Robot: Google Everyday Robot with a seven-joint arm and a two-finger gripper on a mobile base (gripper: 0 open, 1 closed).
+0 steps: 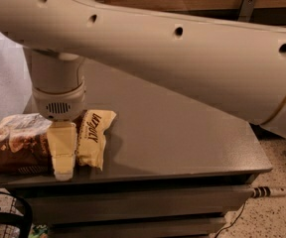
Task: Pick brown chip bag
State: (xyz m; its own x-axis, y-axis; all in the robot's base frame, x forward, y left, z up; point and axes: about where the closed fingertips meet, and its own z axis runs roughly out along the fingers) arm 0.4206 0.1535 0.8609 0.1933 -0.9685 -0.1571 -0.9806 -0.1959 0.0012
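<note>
The brown chip bag (19, 145) lies on its side at the front left corner of the grey table (182, 148). Its left end reaches the picture's edge, and its pale yellow end points right, toward the middle of the tabletop. That yellow end carries dark lettering running along its length and curls up a little off the surface. The brown part is crinkled and puffed. The bag looks closed, so what is inside it cannot be seen.

The gripper (63, 157) hangs straight down from the arm's round white wrist (58, 90), directly over the bag. It meets the bag at about the place where the brown part gives way to the yellow end. Its cream-coloured lower part stands in front of the bag and is still above the tabletop near the front edge, hiding a strip of the bag behind it. Whether the jaws are wide, narrow or closed on the bag cannot be told from this side.

The thick white arm (182, 58) crosses the whole upper part of the view from the right and covers the back of the table. Below the tabletop the front shows flat grey layers like drawer fronts. A cable (269, 191) runs off to the right over the speckled floor (282, 217), and a black curved frame (19, 214) sits at the lower left
</note>
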